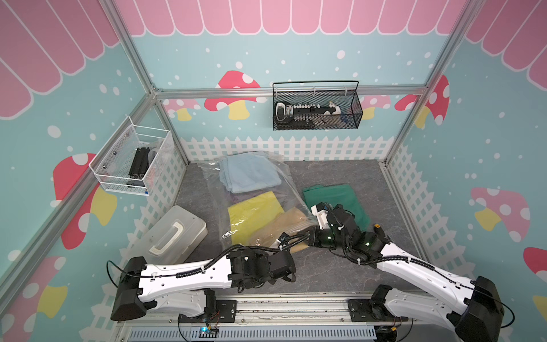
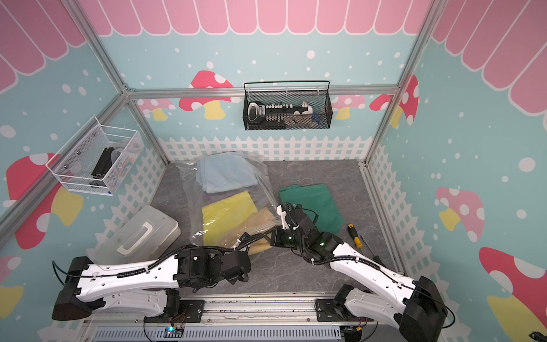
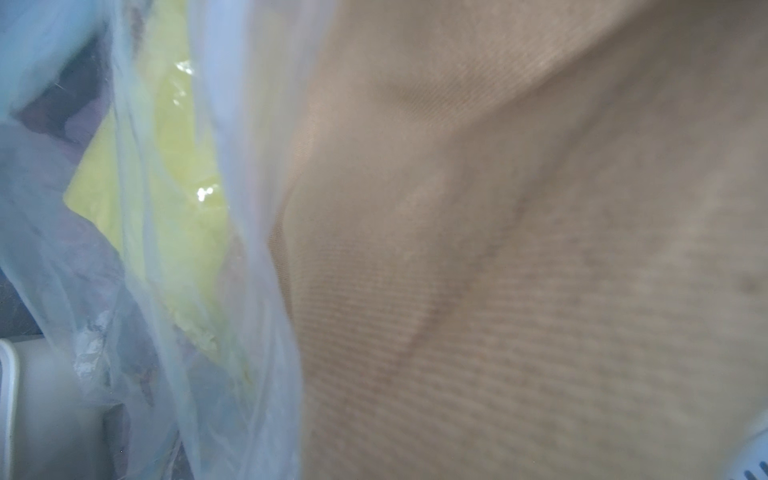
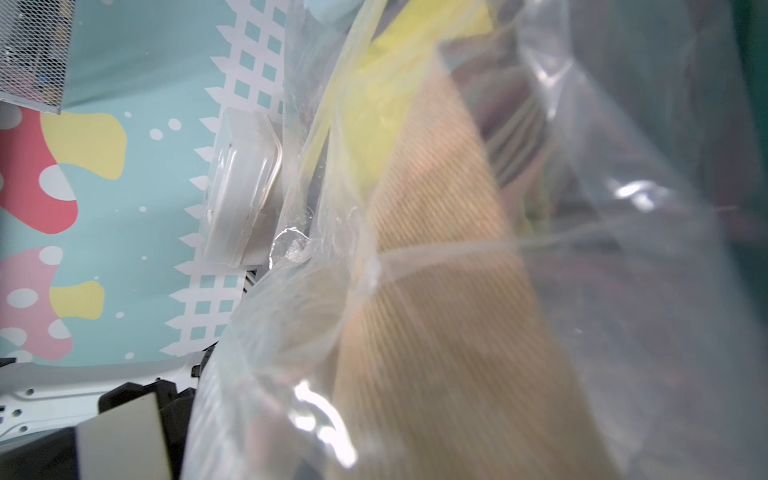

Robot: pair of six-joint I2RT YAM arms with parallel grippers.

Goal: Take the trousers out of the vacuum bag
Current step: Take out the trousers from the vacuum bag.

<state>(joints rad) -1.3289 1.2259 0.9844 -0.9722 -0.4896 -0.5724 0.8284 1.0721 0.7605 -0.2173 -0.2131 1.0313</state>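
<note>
one vacuum bag (image 1: pixel 211 183) on worktop (image 1: pixel 331 269): light blue trousers (image 1: pixel 248 173), yellow trousers (image 1: pixel 253 211) inside, tan trousers (image 1: pixel 288 223) at mouth; dark green trousers (image 1: pixel 334 192) beside. left jaws, right jaws together.

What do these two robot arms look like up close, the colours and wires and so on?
The left arm and right arm have smooth white shells joined by chunky black joints. Ribbed black cable hoses run along them, fastened by white ties. Small green lights glow near the right wrist.
</note>
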